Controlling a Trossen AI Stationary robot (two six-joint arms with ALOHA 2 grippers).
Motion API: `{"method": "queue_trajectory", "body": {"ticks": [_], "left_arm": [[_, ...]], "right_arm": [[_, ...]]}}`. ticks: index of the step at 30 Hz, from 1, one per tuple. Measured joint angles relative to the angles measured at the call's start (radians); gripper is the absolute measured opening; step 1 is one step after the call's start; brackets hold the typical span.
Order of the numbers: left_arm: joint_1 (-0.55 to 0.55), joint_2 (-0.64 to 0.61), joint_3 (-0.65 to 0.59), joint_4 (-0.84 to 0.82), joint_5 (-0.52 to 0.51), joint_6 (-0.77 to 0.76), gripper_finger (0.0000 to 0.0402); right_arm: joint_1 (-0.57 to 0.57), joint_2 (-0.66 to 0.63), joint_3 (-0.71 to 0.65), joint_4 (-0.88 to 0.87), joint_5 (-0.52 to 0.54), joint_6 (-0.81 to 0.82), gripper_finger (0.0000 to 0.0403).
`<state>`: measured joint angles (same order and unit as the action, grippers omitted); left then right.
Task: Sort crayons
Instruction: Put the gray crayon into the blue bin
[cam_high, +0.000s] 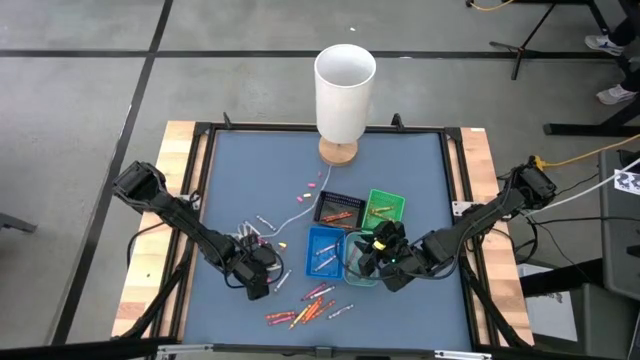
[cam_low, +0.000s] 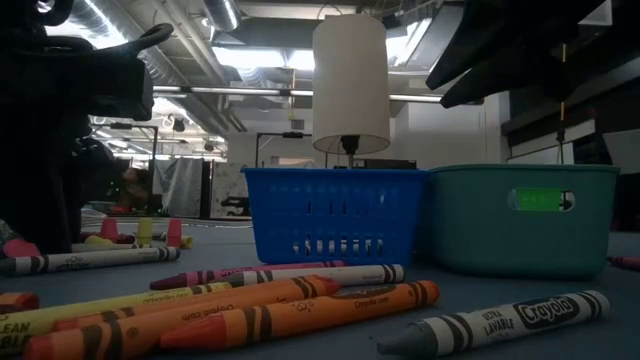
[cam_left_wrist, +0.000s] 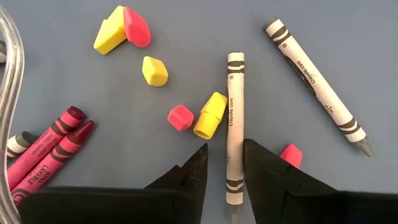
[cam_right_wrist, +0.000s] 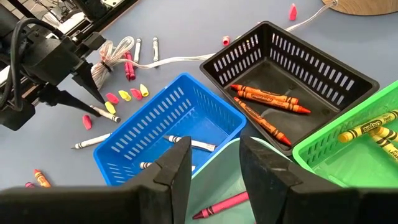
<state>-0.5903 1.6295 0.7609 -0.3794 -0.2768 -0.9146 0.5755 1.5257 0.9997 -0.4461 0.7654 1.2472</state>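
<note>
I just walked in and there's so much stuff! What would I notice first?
Probably the tall white lamp at the table's far edge. Next, four little trays near the middle: black, green, blue and teal. The left gripper straddles a white crayon among pencil-top erasers.

- Looks like a lab or industrial workshop, not a home.
- Bare grey concrete floor (cam_high: 80, 120) around the wood-edged, blue-topped work table (cam_high: 400, 170).
- Beyond that table: exposed ceiling pipes and ducts (cam_low: 250, 95), strip lights.
- Yellow cable (cam_high: 585, 155) and black stand legs (cam_high: 530, 40) on the floor beside that table.
</note>
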Motion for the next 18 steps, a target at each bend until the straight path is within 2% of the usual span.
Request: {"method": "queue_trajectory", "body": {"ticks": [12, 18], "left_arm": [[0.000, 0.000, 0.000, -0.002, -0.001, 0.000, 0.0013], [0.002, 0.001, 0.017, -0.009, 0.019, 0.006, 0.0005]], "right_arm": [[0.000, 0.000, 0.000, 0.000, 0.000, 0.000, 0.0131], [0.000, 0.000, 0.000, 0.000, -0.003, 0.000, 0.0131]]}}
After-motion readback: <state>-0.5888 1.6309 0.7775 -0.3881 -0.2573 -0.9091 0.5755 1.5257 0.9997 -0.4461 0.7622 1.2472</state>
